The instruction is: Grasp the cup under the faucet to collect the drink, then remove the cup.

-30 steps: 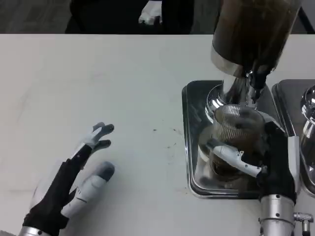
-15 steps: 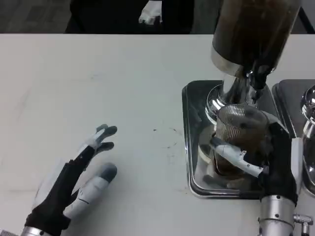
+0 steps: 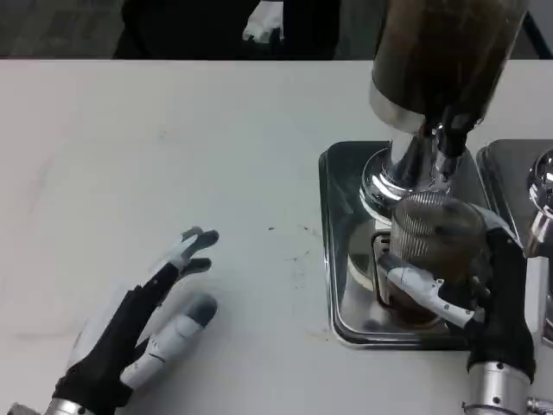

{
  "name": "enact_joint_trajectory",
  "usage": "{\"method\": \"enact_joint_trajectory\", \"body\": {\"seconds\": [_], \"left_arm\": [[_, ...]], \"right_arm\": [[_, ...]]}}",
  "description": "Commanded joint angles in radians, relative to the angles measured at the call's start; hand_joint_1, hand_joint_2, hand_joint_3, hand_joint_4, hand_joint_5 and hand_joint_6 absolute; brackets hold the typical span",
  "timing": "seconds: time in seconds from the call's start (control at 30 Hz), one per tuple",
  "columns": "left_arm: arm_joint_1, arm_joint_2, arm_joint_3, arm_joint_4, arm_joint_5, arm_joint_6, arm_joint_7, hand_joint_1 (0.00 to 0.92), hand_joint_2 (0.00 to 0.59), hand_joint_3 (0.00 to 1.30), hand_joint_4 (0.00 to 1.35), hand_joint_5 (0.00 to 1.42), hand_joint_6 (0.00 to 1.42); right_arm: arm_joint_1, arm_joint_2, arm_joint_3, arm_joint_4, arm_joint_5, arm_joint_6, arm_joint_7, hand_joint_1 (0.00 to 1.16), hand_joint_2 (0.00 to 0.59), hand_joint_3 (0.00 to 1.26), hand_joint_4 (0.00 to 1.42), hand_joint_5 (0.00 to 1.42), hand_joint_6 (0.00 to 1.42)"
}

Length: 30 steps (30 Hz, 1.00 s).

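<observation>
At the near left of the white table (image 3: pixel 173 130), the robot's left hand (image 3: pixel 143 333) is hovering with its palm facing sideways above the bare surface, its fingers (image 3: pixel 197 241) spread apart and stretching toward the middle of the table, gripping nothing. A few dark specks (image 3: pixel 298 255) are dotting the tabletop between that hand and the metal drip tray (image 3: pixel 341 259), which is sitting right of centre and mirroring the hardware above it. On the tray, the dispenser's chrome base (image 3: pixel 393 177) is rising into a tall cylinder of dark drink (image 3: pixel 441 52), and a small black faucet (image 3: pixel 449 143) is pointing down from the cylinder's lower front. The clear ribbed cup (image 3: pixel 432 238) is standing upright on the tray in front of the chrome base, its rim lying just below and slightly toward the camera from the faucet; dark liquid is showing in its lower part. The right hand (image 3: pixel 467 285) is wrapping around the cup from the right, a white finger (image 3: pixel 423 285) crossing the cup's front and the black palm pressing its right side, so the cup is firmly in its hold. At the far right edge, a second tray (image 3: pixel 505 173) and part of another chrome fitting (image 3: pixel 540 199) are peeking into view. A dark figure (image 3: pixel 225 26) is waiting beyond the table's far edge.
</observation>
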Motion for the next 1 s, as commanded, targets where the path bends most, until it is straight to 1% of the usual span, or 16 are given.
{"method": "enact_joint_trajectory", "body": {"seconds": [0.03,0.07,0.13,0.2,0.3,0.37,0.47,0.6,0.73,1.0], "left_arm": [[0.001,0.027,-0.014,-0.045,0.024,0.037,-0.019,0.0,0.148,0.12,0.0,0.12,0.06],[0.003,0.03,-0.014,-0.054,0.03,0.041,-0.017,0.0,0.148,0.09,0.0,0.1,0.03],[0.007,0.055,-0.018,-0.098,0.09,0.063,-0.007,0.0,0.149,0.01,0.0,0.01,0.0],[0.016,0.091,-0.02,-0.171,0.177,0.096,0.005,0.0,0.148,0.0,0.0,0.0,0.0],[0.034,0.129,-0.019,-0.27,0.271,0.145,0.021,0.0,0.148,0.0,0.0,0.0,0.0],[0.055,0.155,-0.008,-0.352,0.345,0.177,0.044,0.0,0.147,0.0,0.0,0.0,0.0],[0.091,0.176,0.008,-0.45,0.422,0.226,0.074,0.0,0.142,0.0,0.0,0.0,0.0],[0.136,0.196,0.017,-0.52,0.461,0.271,0.091,0.0,0.126,0.0,0.0,0.0,0.0],[0.186,0.216,0.029,-0.579,0.48,0.3,0.103,0.0,0.112,0.0,0.0,0.0,0.0],[0.283,0.231,0.064,-0.65,0.485,0.321,0.13,0.0,0.098,0.0,0.0,0.0,0.0]], "right_arm": [[0.036,0.005,0.011,-0.078,-0.003,-0.039,0.005,1.11,0.104,0.74,0.81,0.91,1.27],[0.046,0.005,0.013,-0.092,-0.004,-0.04,0.007,1.11,0.103,0.75,0.82,0.91,1.28],[0.067,0.006,0.016,-0.128,-0.006,-0.043,0.011,1.1,0.103,0.76,0.84,0.91,1.29],[0.08,0.007,0.018,-0.152,-0.005,-0.043,0.016,1.1,0.102,0.76,0.84,0.92,1.3],[0.112,0.008,0.026,-0.196,0.008,-0.043,0.044,1.09,0.101,0.76,0.84,0.93,1.31],[0.138,0.009,0.033,-0.227,0.009,-0.045,0.06,1.09,0.101,0.77,0.85,0.93,1.32],[0.178,0.012,0.042,-0.284,0.002,-0.04,0.077,1.09,0.101,0.77,0.86,0.93,1.33],[0.211,0.012,0.049,-0.341,0.009,-0.03,0.103,1.09,0.101,0.78,0.87,0.94,1.35],[0.25,0.011,0.061,-0.405,0.025,-0.022,0.149,1.08,0.1,0.79,0.87,0.95,1.36],[0.334,0.002,0.08,-0.55,0.068,-0.002,0.252,1.07,0.096,0.79,0.88,0.96,1.36]]}}
